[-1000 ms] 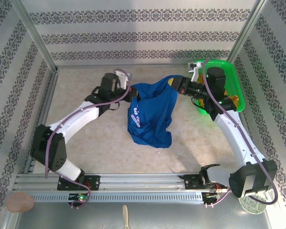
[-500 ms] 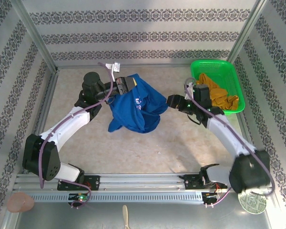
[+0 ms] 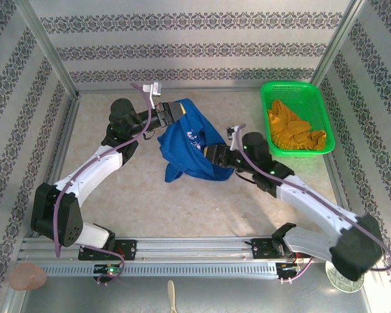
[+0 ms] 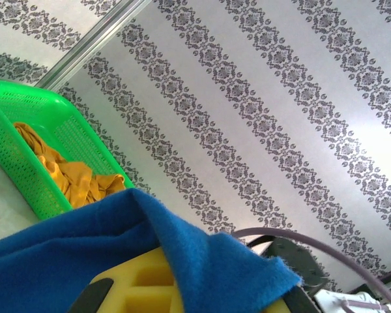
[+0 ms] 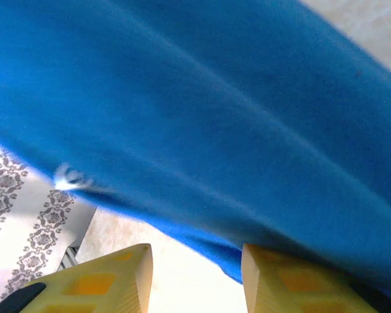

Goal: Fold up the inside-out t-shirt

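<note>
Royal-blue, wrinkly cloth t-shirt (image 3: 190,149) hangs bunched mid-table, slightly toward 12 o'clock, its white lettering (image 3: 194,139) too small to read. The left gripper (image 3: 172,112) pinches its 11 o'clock corner. The right gripper (image 3: 215,156) has its yellow fingers (image 5: 104,280) spread at the 4 o'clock hem.

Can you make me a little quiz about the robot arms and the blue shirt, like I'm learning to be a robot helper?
1. True or false: the blue t-shirt is lying inside the green basket.
2. What is in the green basket? A) a yellow-orange cloth B) a red sock C) a white towel
3. Fill in the blank: the blue t-shirt is clamped at its top by the ____ gripper.

Key
1. False. It is out over the table, to the left of the basket.
2. A.
3. Left. The left gripper holds it. The right gripper is open at the shirt's lower edge.
</note>
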You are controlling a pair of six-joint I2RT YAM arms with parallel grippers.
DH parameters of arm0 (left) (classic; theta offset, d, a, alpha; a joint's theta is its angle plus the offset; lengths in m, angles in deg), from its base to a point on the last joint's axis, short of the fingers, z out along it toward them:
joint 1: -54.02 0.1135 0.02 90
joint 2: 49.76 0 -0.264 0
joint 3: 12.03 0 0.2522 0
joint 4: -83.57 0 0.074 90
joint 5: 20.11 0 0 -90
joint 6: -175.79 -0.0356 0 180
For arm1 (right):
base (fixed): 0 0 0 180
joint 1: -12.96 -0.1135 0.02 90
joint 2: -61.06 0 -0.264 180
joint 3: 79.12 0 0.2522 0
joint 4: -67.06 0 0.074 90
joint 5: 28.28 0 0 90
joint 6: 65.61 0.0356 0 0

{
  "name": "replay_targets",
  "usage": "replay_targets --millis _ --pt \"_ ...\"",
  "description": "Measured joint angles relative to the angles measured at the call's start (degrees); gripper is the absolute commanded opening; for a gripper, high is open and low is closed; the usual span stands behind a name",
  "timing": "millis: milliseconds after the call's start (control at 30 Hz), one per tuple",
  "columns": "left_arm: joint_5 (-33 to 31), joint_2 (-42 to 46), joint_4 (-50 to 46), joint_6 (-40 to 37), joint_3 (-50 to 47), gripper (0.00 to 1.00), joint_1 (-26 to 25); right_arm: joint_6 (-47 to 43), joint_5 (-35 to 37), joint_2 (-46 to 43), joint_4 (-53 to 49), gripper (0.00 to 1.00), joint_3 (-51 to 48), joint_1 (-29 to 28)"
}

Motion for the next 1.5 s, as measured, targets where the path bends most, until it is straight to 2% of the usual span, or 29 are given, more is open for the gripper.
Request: replay_targets --millis 100,233,500,633,800,833,933,967,1000,1233,1367,1500 --pt "0.2 -0.3 1.2 1.4 0.0 0.0 0.0 4.1 1.6 5.0 5.7 0.67 0.0 0.2" --pt "0.3 -1.4 3.3 3.3 0.0 0.0 0.0 10.1 3.7 10.1 13.9 0.74 0.0 1.5" --pt "0.3 -4.2 8.7 8.2 0.0 0.0 0.0 20.6 4.6 20.9 26.3 0.77 1.3 2.4" --pt "0.3 -5.6 11.9 10.8 -0.1 0.0 0.0 25.9 4.6 28.7 33.7 0.72 4.7 2.7" --pt "0.3 -5.9 15.2 13.0 -2.0 0.0 0.0 31.8 1.6 37.6 41.3 0.73 10.9 4.0" --pt "0.3 -6.2 16.1 13.6 -2.4 0.0 0.0 32.8 0.7 38.8 42.4 0.7 12.2 4.3" --pt "0.3 -7.2 18.8 15.4 -3.0 0.0 0.1 34.7 -1.8 41.5 45.5 0.18 15.6 4.4" --pt "0.2 -7.5 19.8 16.1 -3.3 0.0 0.2 35.4 -2.7 42.4 46.9 0.04 16.9 4.5" --pt "0.0 -7.6 20.5 16.6 -3.6 0.0 0.4 35.9 -3.4 42.9 47.9 0.0 17.5 4.7" --pt "-3.3 -6.8 23.9 18.9 -9.0 0.0 6.4 39.5 -9.1 41.3 54.9 0.0 15.1 8.5" --pt "-7.4 -5.7 23.6 18.9 -13.0 0.0 11.0 40.2 -12.8 35.1 55.7 0.0 10.1 12.2" --pt "-10.7 -5.7 21.8 18.8 -14.3 0.0 12.0 40.1 -16.2 27.2 55.6 0.0 7.3 13.3"
